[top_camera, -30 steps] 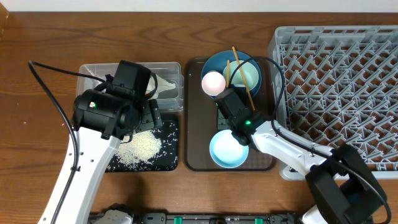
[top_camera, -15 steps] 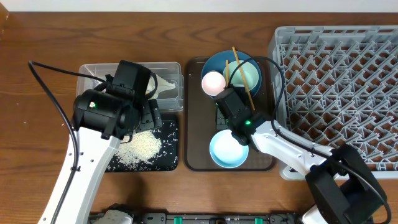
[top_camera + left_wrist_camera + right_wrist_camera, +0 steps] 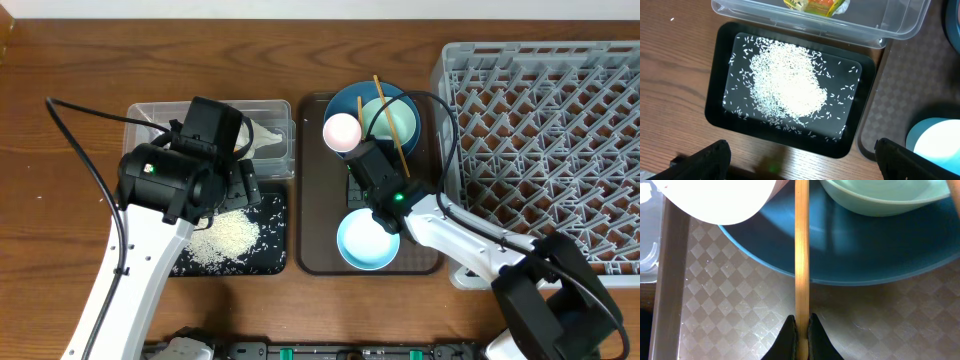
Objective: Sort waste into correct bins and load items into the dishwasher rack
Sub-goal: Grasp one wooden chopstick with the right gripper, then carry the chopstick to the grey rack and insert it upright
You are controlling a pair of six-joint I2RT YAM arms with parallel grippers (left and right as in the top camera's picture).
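My right gripper is shut on the lower end of a wooden chopstick, just above the brown tray. That chopstick leans over the rim of the dark blue bowl, between the pink cup and the mint bowl. A second chopstick lies across the bowls. The light blue bowl sits nearer on the tray. My left gripper is open over the black tray of rice. The wrapper and tissue lie in the clear tub.
The grey dishwasher rack fills the right side, right next to the brown tray. My right arm reaches in from the lower right, across the rack's near corner. Bare wooden table lies to the left of the bins.
Both arms stay almost where they were. The right gripper's fingers have closed on the chopstick, and the bowls and cup by it have shifted very slightly.
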